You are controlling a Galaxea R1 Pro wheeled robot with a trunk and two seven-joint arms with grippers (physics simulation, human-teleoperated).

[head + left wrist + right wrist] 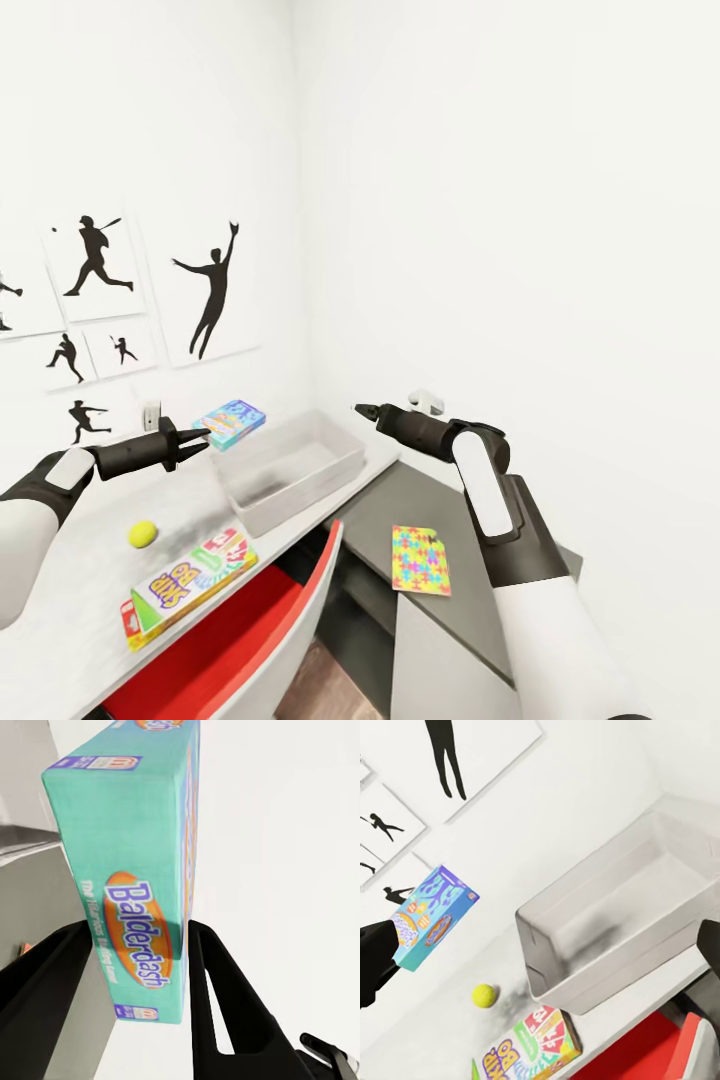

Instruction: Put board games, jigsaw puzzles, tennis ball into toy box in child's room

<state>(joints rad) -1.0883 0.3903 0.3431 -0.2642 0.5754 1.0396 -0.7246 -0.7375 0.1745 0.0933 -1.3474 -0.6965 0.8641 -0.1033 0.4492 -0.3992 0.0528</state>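
My left gripper (196,441) (139,934) is shut on the light blue "Balderdash" board game (230,423) (131,855) (433,918), holding it in the air just beside the toy box (300,468) (607,922). The toy box stands on the table (90,600) with nothing inside. On the table lie the tennis ball (143,533) (484,995) and the SKIP BO board game (188,586) (529,1046). A jigsaw puzzle (420,560) lies on the lower dark desk. My right gripper (362,409) hovers past the bin's right end, open and holding nothing; both fingers show.
A red and white chair (240,640) is tucked under the table's front edge. The lower dark grey desk (455,500) adjoins the table on the right. White walls close in behind and to the right, with sports silhouettes (210,290) on the left one.
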